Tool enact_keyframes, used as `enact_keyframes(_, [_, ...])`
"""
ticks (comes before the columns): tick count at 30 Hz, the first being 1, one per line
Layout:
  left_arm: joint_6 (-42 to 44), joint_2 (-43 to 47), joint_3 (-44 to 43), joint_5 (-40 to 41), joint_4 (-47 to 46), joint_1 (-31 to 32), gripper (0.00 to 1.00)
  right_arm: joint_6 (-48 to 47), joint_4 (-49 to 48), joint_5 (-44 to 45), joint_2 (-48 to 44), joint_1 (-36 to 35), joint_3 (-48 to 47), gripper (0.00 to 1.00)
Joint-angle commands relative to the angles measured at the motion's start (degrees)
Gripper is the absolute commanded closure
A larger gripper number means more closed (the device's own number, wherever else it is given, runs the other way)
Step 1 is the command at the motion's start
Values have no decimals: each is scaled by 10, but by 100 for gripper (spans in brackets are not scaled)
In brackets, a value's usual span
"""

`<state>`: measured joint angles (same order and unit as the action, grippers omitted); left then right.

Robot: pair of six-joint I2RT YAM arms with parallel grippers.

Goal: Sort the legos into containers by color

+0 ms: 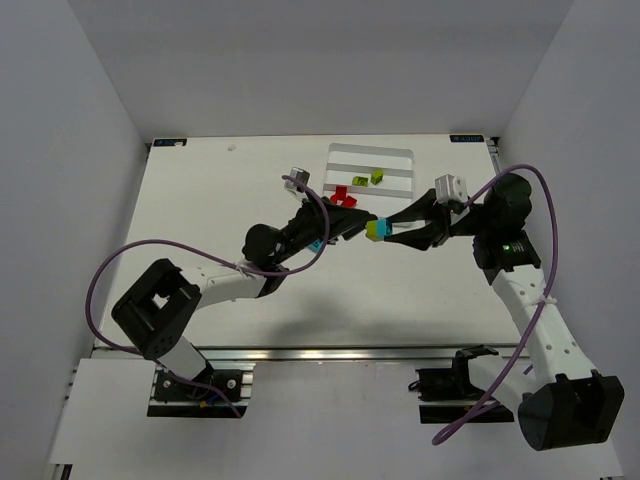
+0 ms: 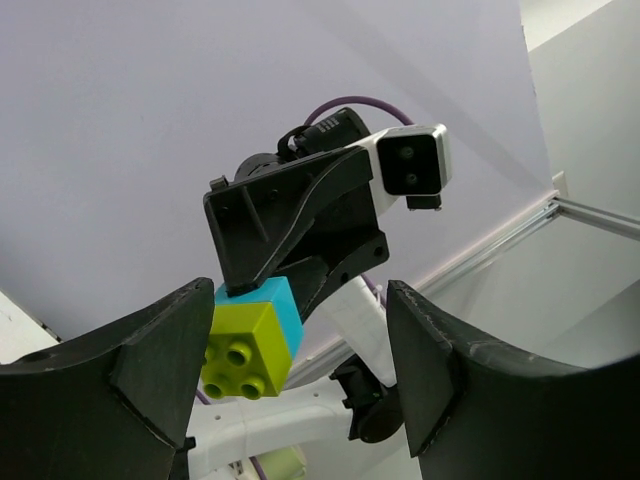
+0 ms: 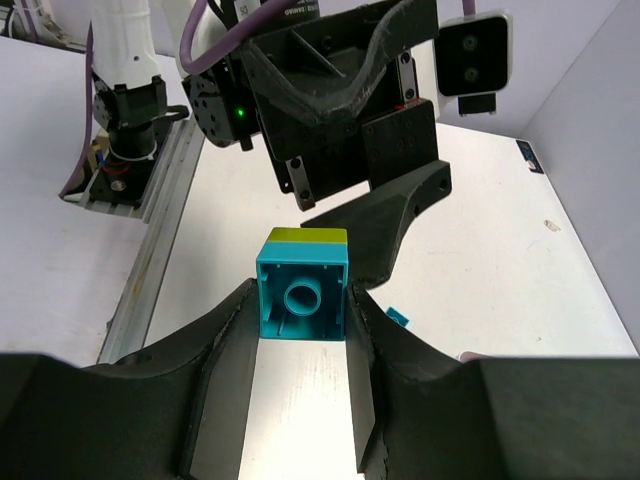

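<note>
My right gripper is shut on a cyan lego with a yellow-green lego stuck to its far end. It holds the pair above the table, in front of the white tray. My left gripper is open, with its jaws on either side of the yellow-green lego. One finger is next to that lego; the other is well apart from it. Three red legos lie at the tray's near edge. A yellow-green lego lies in the middle compartment.
A small cyan piece lies on the table under the left arm, also seen from above. The two arms meet over the table's middle. Grey walls close in the table on three sides.
</note>
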<state>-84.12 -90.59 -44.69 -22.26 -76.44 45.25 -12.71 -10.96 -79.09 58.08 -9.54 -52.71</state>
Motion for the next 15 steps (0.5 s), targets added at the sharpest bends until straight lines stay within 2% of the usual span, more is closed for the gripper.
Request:
enact_keyframes(1, [-5, 31, 4, -13, -100, -1, 22, -20, -26, 12, 6, 8, -24, 100])
enact_keyframes(8, [-12, 17, 0, -21, -90, -1, 24, 28, -74, 5, 9, 15, -33, 100])
enact_keyframes(11, [-13, 14, 0, -22, -89, -1, 22, 114, -163, -15, 12, 16, -25, 100])
enact_keyframes(12, [-13, 12, 0, -23, -87, -1, 22, 186, -240, -19, 13, 16, -21, 100])
enact_keyframes(15, [-12, 10, -4, -23, -77, -1, 19, 323, -417, -25, 19, 17, 21, 100])
